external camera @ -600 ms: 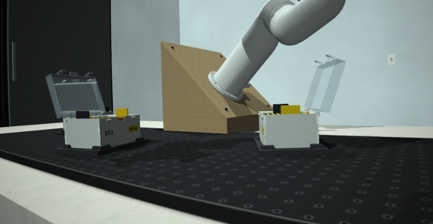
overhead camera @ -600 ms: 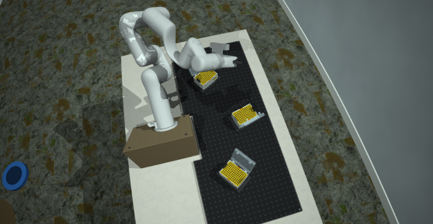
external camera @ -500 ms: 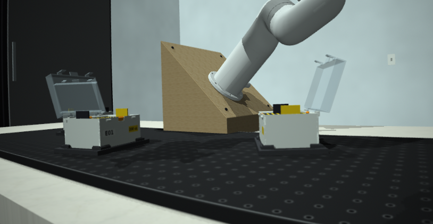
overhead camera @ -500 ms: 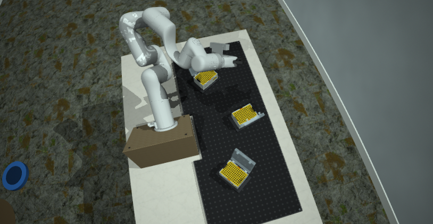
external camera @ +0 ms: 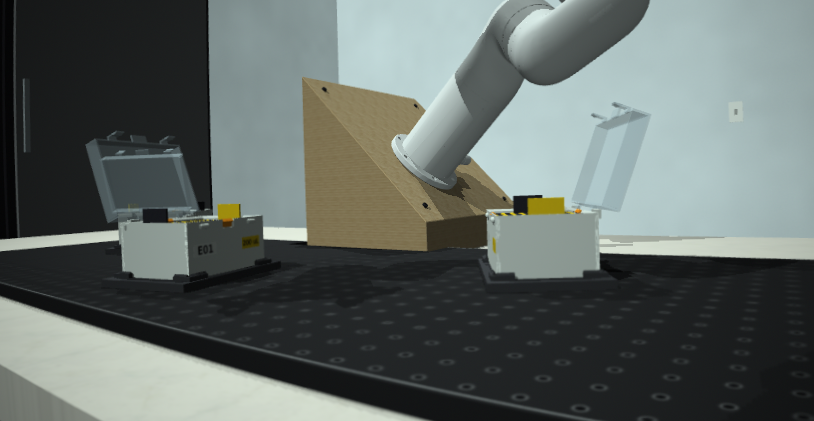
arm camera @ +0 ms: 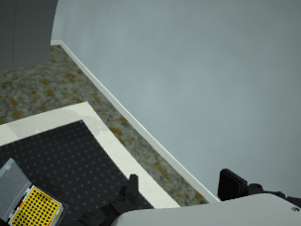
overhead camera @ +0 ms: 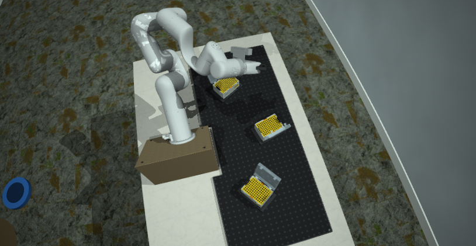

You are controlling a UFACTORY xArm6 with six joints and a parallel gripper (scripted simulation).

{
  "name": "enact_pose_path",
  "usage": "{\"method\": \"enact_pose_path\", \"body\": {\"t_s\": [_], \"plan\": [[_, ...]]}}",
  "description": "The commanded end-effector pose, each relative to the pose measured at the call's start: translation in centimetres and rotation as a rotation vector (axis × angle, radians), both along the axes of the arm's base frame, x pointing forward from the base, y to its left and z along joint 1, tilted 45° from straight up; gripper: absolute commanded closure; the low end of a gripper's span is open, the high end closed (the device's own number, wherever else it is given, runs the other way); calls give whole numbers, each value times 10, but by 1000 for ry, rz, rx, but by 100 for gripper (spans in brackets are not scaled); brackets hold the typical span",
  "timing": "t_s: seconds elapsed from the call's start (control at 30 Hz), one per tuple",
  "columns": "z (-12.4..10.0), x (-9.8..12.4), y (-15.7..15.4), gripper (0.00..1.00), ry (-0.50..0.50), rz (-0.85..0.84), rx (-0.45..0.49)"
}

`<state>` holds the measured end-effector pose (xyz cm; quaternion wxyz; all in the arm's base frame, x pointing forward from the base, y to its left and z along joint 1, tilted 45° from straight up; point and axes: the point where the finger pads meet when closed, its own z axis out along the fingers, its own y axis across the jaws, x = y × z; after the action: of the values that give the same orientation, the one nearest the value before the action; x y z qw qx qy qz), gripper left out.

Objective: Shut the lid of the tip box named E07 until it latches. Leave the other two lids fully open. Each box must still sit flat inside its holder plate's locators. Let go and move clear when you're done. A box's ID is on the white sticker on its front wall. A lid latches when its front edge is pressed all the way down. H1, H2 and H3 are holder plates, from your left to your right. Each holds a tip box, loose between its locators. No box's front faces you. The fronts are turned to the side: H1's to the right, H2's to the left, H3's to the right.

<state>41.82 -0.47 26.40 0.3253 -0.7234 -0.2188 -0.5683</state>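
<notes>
Yellow tips are seen in three open-lidded tip boxes on the table [overhead camera: 301, 87], only label E01 [external camera: 205, 249] can be read so E07 cannot be placed, and the gripper [overhead camera: 260, 67] fingers are spread wide, empty.

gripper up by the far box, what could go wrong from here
1. Only the E01 sticker is readable; the other IDs aren't visible, so the wrong lid might get shut.
2. The gripper, open and empty, hangs beside the far box's raised lid; the wrist above that box could bump it.
3. A sideways push might shift a loose box off its locators.
</notes>
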Motion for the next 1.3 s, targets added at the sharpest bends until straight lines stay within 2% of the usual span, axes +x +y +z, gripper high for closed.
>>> {"method": "enact_pose_path", "body": {"t_s": [0.0,0.43,0.5,0.63,0.67,1.0,1.07,1.27], "plan": [[-2,-4,8,100,43,47,5],[-23,-43,54,100,324,286,7],[-23,-43,54,100,324,286,7],[-31,-59,64,100,430,354,-8],[-33,-62,66,100,430,354,-8],[-52,-102,79,100,688,479,-76],[-52,-102,79,100,688,479,-76],[-63,-129,79,100,865,533,-145]]}}
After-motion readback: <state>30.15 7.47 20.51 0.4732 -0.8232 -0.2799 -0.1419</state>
